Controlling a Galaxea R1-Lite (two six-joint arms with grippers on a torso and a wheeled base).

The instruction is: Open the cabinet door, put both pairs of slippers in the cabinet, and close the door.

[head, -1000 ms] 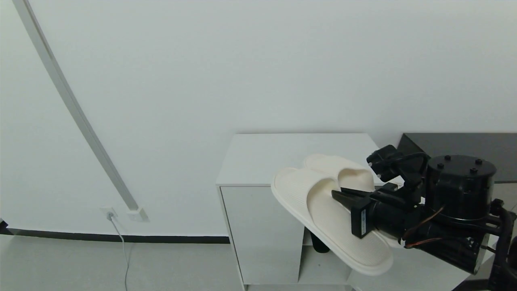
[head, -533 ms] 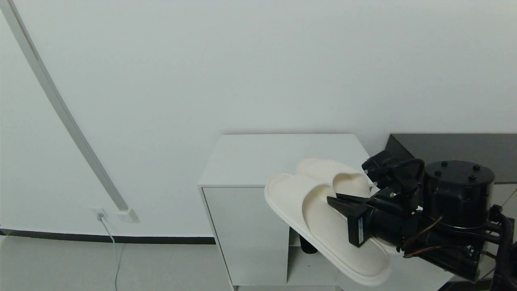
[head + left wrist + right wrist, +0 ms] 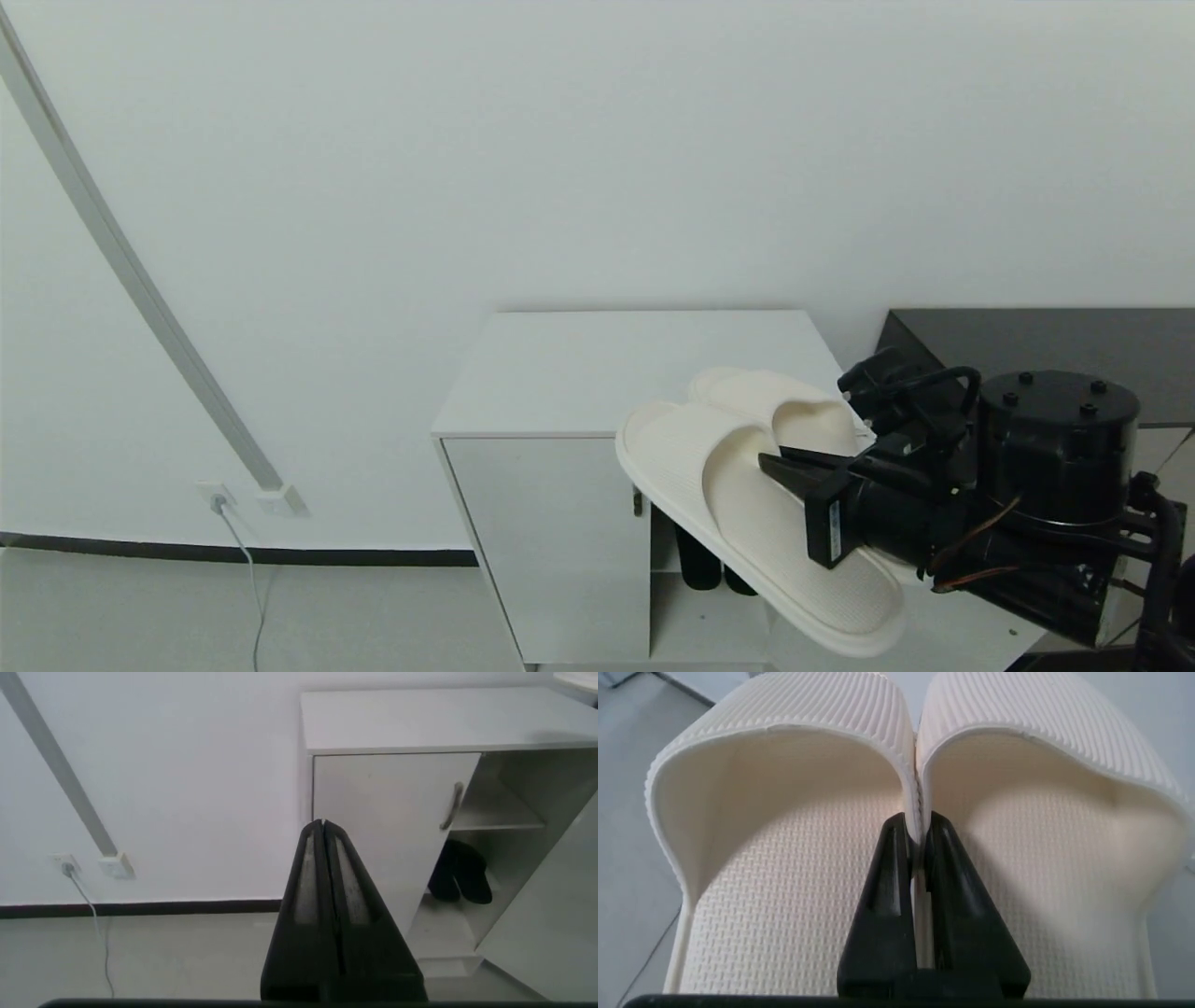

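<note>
My right gripper (image 3: 777,464) is shut on a pair of white slippers (image 3: 747,513), pinching the inner edges of both straps together (image 3: 915,826); the white slippers (image 3: 785,887) hang tilted in front of the white cabinet (image 3: 635,373). The cabinet's left door (image 3: 551,541) is closed and its right side stands open. A pair of black slippers (image 3: 700,560) stands inside the lower compartment. In the left wrist view my left gripper (image 3: 322,826) is shut and empty, some way in front of the cabinet (image 3: 439,719), with the black slippers (image 3: 462,873) beside the open door (image 3: 551,915).
A black surface (image 3: 1046,345) adjoins the cabinet on the right. A grey strip (image 3: 121,261) runs slantwise down the wall to a socket with a cable (image 3: 217,499). Bare floor (image 3: 233,616) lies left of the cabinet.
The whole head view has shifted, so the cabinet sits further left in the picture and more of its open side with the black slippers shows. My right gripper still holds the white slippers the same way.
</note>
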